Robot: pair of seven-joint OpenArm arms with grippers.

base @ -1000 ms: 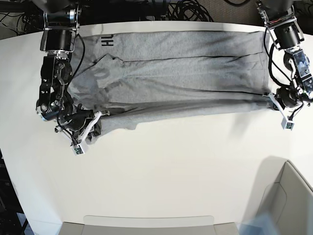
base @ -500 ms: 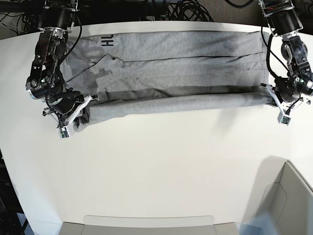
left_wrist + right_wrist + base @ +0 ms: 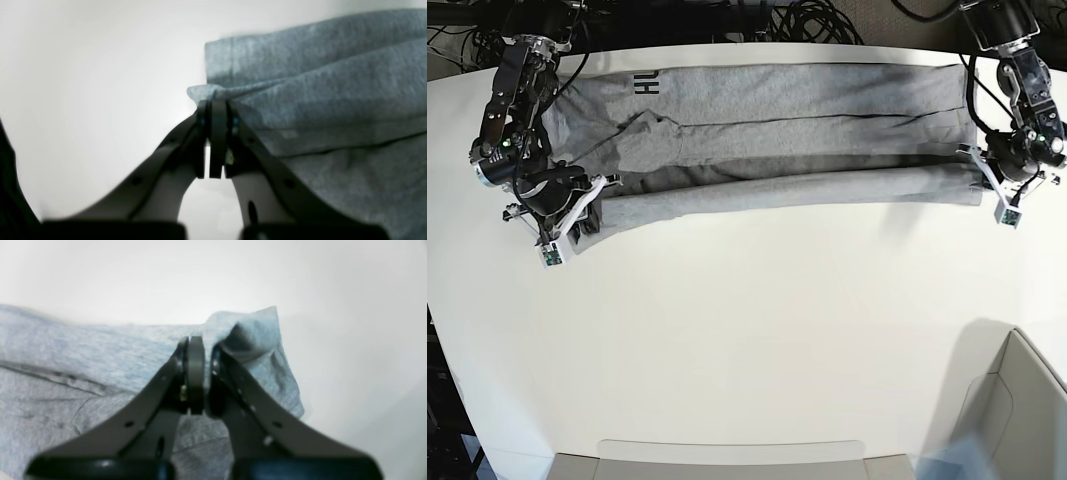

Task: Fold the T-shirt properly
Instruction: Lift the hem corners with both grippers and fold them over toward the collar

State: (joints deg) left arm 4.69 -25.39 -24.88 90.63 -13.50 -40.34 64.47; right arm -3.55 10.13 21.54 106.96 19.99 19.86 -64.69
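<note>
The white counter carries the heather-grey cotton T-shirt, a long band along its far edge, long axis running from one arm to the other. Its near edge is a rolled fold stretched between both arms. The right gripper is clenched on the fold's end with the cloth extending to its left; the left gripper pinches the opposite end with the cloth to its right. Neither arm is nearer; each holds one end.
</note>
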